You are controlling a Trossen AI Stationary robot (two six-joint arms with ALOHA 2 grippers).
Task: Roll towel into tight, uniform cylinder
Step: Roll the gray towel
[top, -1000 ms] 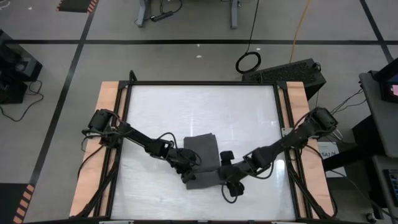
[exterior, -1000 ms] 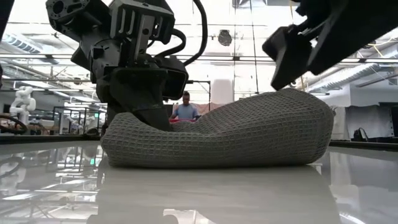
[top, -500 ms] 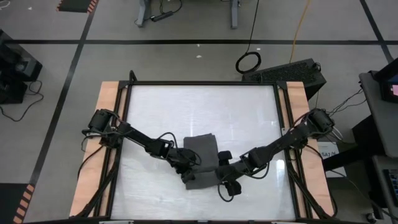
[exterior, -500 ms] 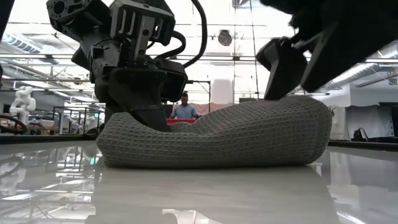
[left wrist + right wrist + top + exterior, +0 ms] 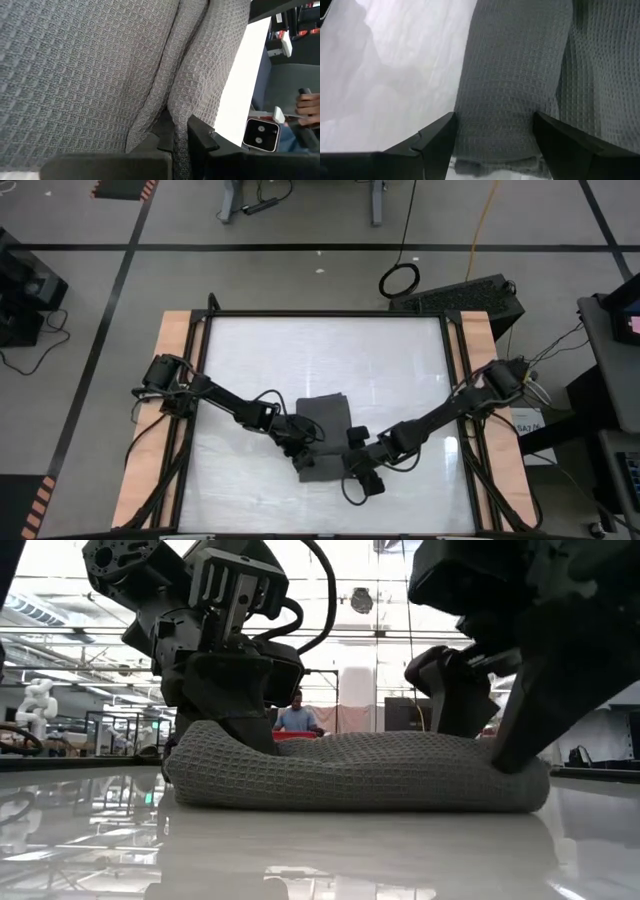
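On the desk [image 5: 250,360], near its front edge and about mid-width, lies the towel [image 5: 325,425], partly rolled: a thick roll at the front, with a flat remainder behind it. At the roll's left end, the left tool [image 5: 300,452] is clenched on a fold of cloth, as its wrist view shows. At the roll's right end, the right tool [image 5: 352,470] stands with fingers spread wide astride the roll, pressing down but not clamped on it. Judged step: mid-roll, with the roll being gathered and pinned. The next move calls for both tools to turn the roll evenly toward the flat part, keeping tension equal at both ends; unequal pull would probably taper the cylinder.
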